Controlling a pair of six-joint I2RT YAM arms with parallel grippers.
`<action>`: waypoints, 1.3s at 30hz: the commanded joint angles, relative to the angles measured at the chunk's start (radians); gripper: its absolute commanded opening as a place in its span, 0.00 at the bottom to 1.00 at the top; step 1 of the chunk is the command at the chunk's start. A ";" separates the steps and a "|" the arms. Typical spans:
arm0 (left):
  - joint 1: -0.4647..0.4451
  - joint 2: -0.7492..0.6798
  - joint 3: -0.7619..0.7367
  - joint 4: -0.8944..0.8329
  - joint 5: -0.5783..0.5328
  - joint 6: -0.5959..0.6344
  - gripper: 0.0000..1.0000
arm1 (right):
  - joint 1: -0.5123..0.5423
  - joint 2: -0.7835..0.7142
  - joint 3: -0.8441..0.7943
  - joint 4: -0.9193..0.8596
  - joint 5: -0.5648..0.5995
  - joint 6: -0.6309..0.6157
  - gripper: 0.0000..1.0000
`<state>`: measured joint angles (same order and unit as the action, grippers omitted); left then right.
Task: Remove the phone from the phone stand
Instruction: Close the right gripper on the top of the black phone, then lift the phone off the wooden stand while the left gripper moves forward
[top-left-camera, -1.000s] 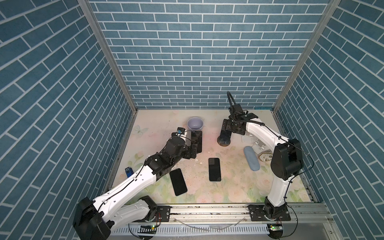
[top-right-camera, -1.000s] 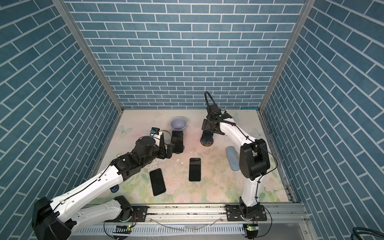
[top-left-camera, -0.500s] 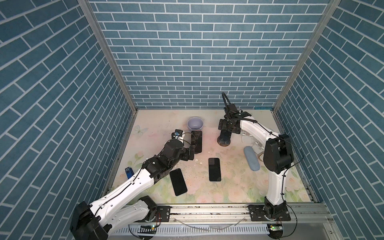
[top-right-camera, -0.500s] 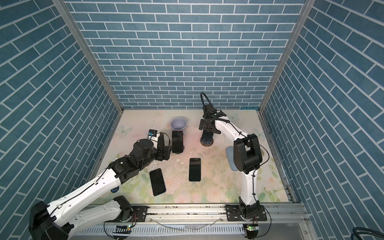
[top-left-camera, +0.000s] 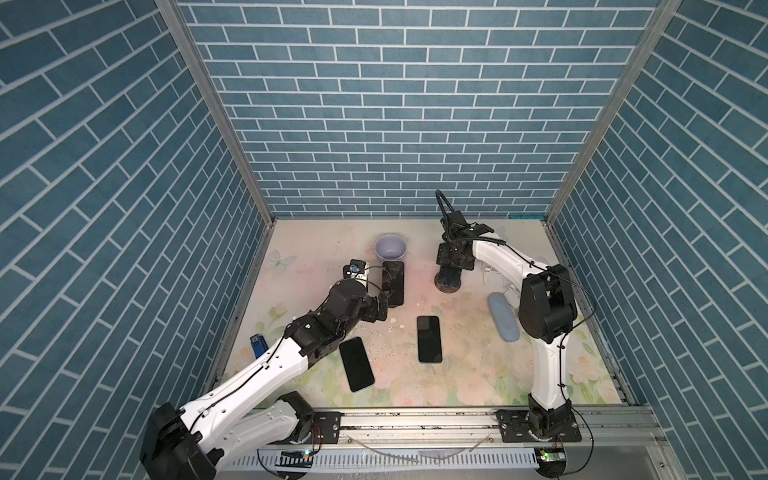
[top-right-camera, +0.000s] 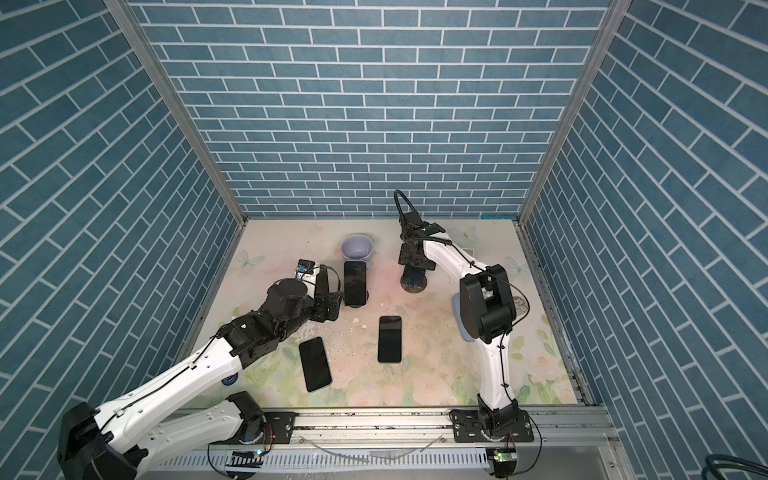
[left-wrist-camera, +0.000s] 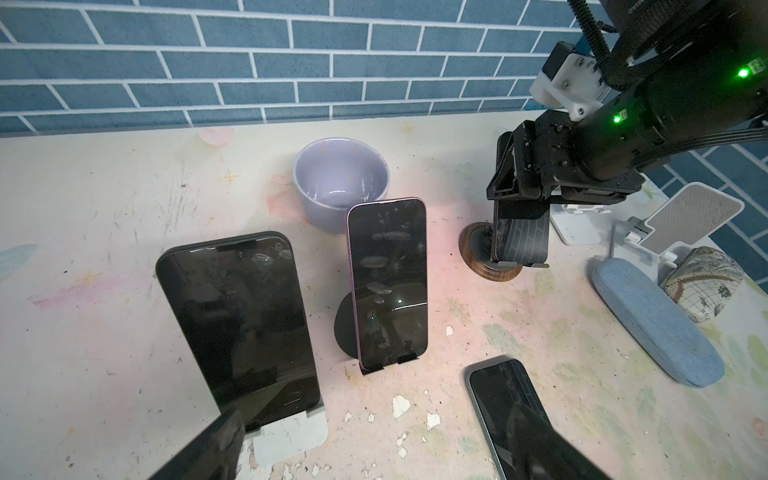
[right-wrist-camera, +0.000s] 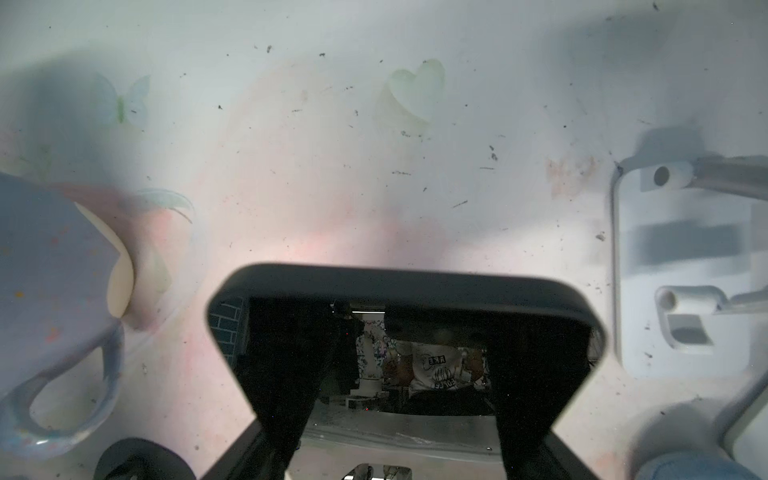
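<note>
Right wrist: right fingers (right-wrist-camera: 282, 415) over phone (right-wrist-camera: 399, 282) top; left fingers (left-wrist-camera: 208, 449) wide, empty.

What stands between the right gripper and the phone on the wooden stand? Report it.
Nothing visible. The right gripper sits around the top of the phone on the wooden stand, with no object between them.

Both top views looked down over the whole worktop (top-left-camera: 478, 374); the right wrist view sat close above the phone (right-wrist-camera: 399, 282).
</note>
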<state>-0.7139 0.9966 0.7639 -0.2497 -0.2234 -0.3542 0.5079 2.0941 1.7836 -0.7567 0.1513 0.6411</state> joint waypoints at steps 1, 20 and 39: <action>-0.005 -0.009 -0.010 -0.005 -0.015 0.011 1.00 | 0.008 0.028 0.048 -0.055 0.024 0.022 0.68; -0.004 -0.013 -0.005 -0.017 -0.016 0.009 1.00 | 0.009 -0.048 0.102 -0.054 -0.025 -0.143 0.53; -0.004 0.042 0.040 -0.049 -0.020 -0.021 1.00 | 0.009 -0.304 -0.073 -0.034 -0.108 -0.199 0.52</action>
<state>-0.7139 1.0222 0.7685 -0.2817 -0.2394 -0.3653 0.5106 1.8580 1.7695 -0.7918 0.0631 0.4728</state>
